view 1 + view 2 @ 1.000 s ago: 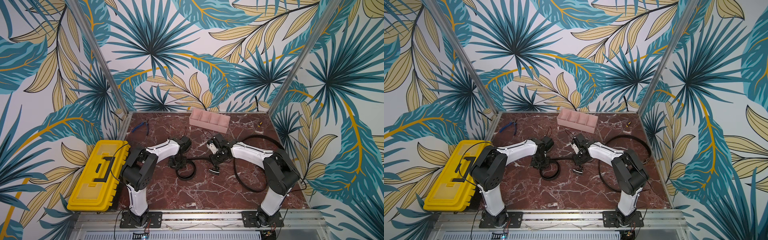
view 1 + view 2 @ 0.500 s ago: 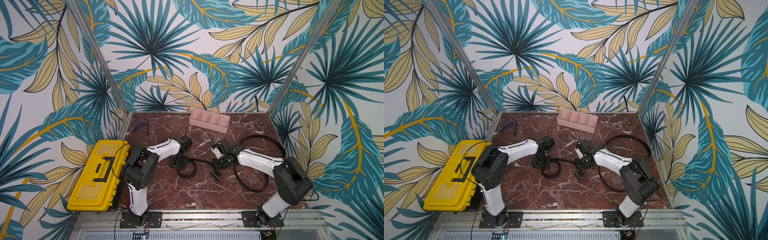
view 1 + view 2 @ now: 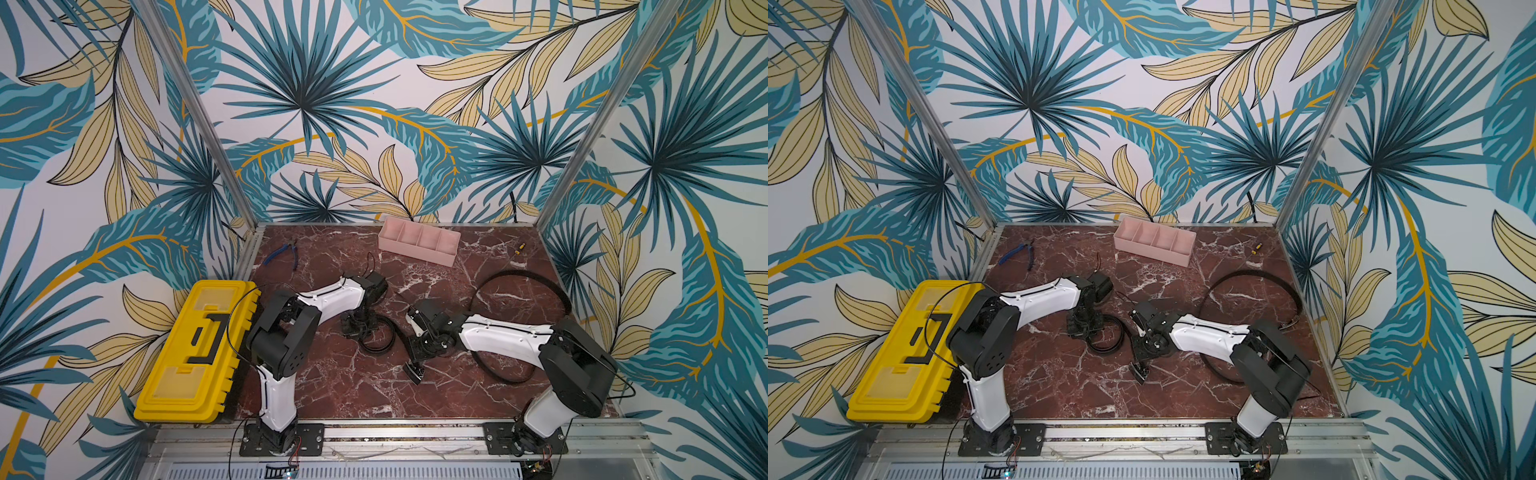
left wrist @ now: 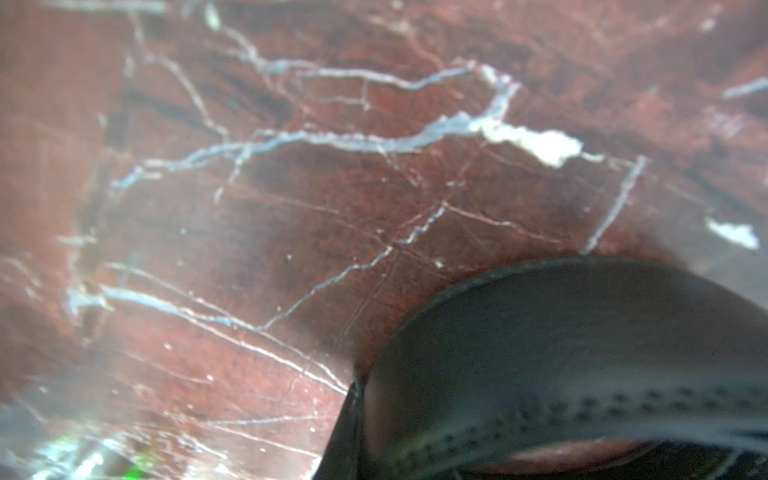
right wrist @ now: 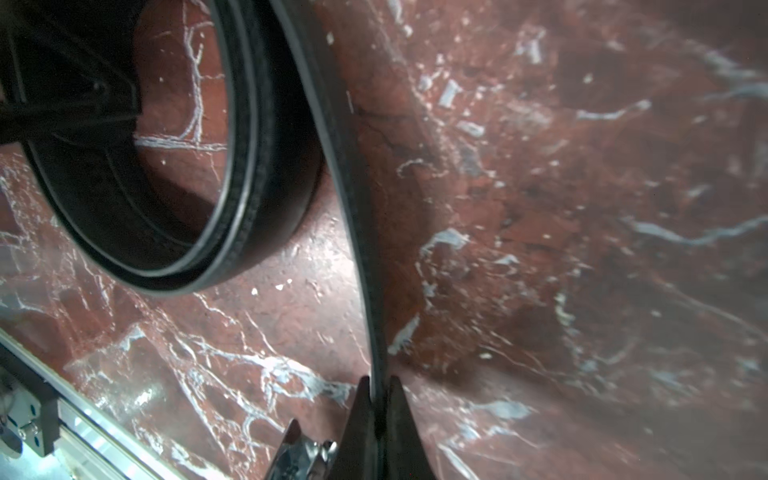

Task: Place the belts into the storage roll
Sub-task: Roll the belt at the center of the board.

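While the right tool (image 5: 377, 384) pinched the long black belt (image 5: 351, 178), its coil (image 5: 270, 166) lay by the left tool (image 3: 362, 330) (grip unclear).

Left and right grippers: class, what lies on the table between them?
A coiled black belt lies between the left gripper and right gripper; its tail runs into the right gripper. Both top views show it.
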Motion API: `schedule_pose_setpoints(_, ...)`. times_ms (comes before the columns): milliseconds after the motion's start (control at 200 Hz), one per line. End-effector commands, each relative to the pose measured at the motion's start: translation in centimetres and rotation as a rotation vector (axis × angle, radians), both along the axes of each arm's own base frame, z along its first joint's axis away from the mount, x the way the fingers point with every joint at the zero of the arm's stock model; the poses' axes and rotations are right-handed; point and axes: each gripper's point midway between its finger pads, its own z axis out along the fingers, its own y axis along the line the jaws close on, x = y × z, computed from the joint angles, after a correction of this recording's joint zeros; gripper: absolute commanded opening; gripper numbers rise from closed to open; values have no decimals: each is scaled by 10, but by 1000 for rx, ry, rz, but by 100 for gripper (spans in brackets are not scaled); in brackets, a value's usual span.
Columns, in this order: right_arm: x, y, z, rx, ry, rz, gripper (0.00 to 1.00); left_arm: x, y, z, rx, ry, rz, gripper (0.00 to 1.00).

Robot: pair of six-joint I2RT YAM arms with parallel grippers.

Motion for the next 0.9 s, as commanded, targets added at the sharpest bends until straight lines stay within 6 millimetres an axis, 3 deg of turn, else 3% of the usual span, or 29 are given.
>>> schedule_pose_setpoints(0,-4,20,2,41,29,18,16,4,-18,-13,-39,-2,108,0)
schedule_pose_setpoints(100,-8,39,8,103,42,81,28,6,-28,-15,-76,-8,134,0)
schedule_pose_setpoints(210,-9,54,20,163,28,129,32,8,-34,-18,-107,-12,161,0)
schedule_pose_setpoints(481,-5,37,20,137,-16,105,45,6,-40,-21,-132,-3,148,0)
schedule_pose_setpoints(656,12,33,43,194,-80,64,54,4,-37,-20,-129,-5,130,0)
schedule_pose_setpoints(896,57,-16,62,165,-99,-96,62,1,-37,-24,-131,8,98,0)
